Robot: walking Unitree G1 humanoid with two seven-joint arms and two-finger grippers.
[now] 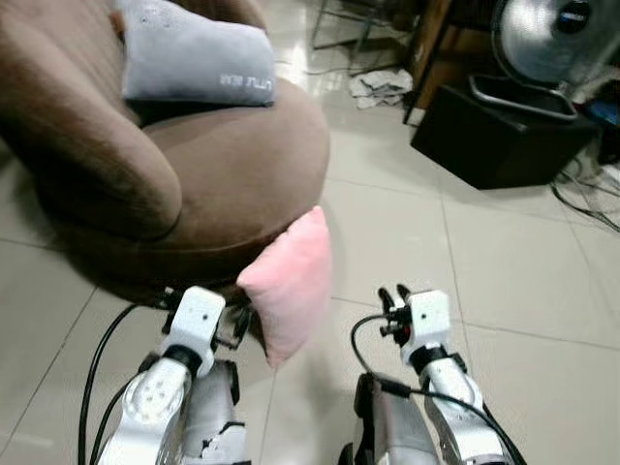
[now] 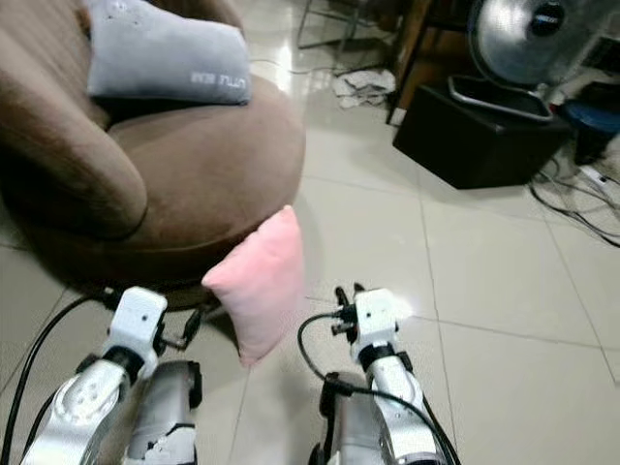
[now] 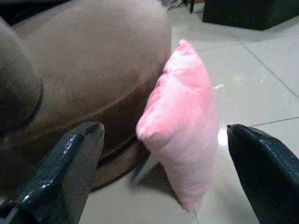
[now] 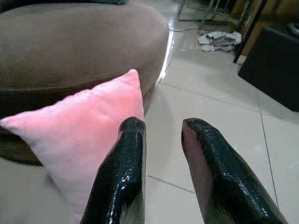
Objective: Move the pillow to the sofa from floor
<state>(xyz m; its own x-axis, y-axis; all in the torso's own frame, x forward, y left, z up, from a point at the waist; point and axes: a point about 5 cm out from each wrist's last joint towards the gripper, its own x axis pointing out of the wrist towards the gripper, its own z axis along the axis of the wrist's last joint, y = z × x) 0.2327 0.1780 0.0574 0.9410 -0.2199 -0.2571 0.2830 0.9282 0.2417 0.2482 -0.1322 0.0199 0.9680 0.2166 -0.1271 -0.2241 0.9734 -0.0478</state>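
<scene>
Left wrist view shows my left gripper [image 3: 163, 172] spread wide, the pink pillow [image 3: 182, 121] standing on end on the floor against the sofa [image 1: 194, 165], dead ahead between its fingers, nearer than my slightly parted right gripper [image 4: 161, 168].

Pink pillow [image 1: 289, 283] clear of the left arm [image 1: 189, 334] at its lower corner. Brown sofa [image 1: 223, 165] cut off by the top and left edges. Gray cushion [image 1: 197, 56] cut off at the top. Small letters on it too blurry to read. Fan [image 1: 554, 37] cut off too.
</scene>
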